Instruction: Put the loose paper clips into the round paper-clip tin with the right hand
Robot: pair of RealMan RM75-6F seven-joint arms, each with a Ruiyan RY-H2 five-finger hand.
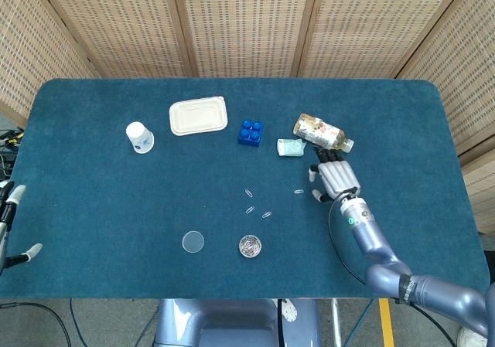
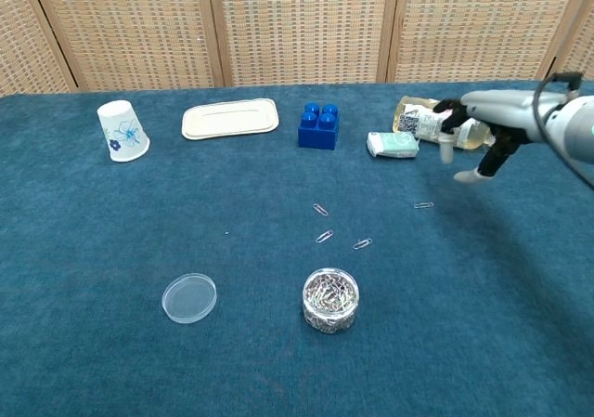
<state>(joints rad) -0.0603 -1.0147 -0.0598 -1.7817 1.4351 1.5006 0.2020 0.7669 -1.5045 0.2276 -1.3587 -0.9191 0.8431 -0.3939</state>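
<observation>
Right hand palm down above the cloth, fingers spread, holding nothing; seen in the chest view with fingertips hanging above the table. One clip just to that hand's left, lying flat and apart from the fingers; same clip in the chest view below the fingertips. Three more clips further to the hand's left: one, one and one, close together. Tin nearer the table's front edge than the hand and well off to its left, open, with clips inside; in the chest view standing upright. Lid flat on the cloth left of the tin, apart from it. Bottle on its side just beyond the fingertips, a small green pack beside it. Blue block, tray and cup further left, well apart from the hand. Left hand at the table's left edge, only partly visible, fingers apart, nothing seen in it.
</observation>
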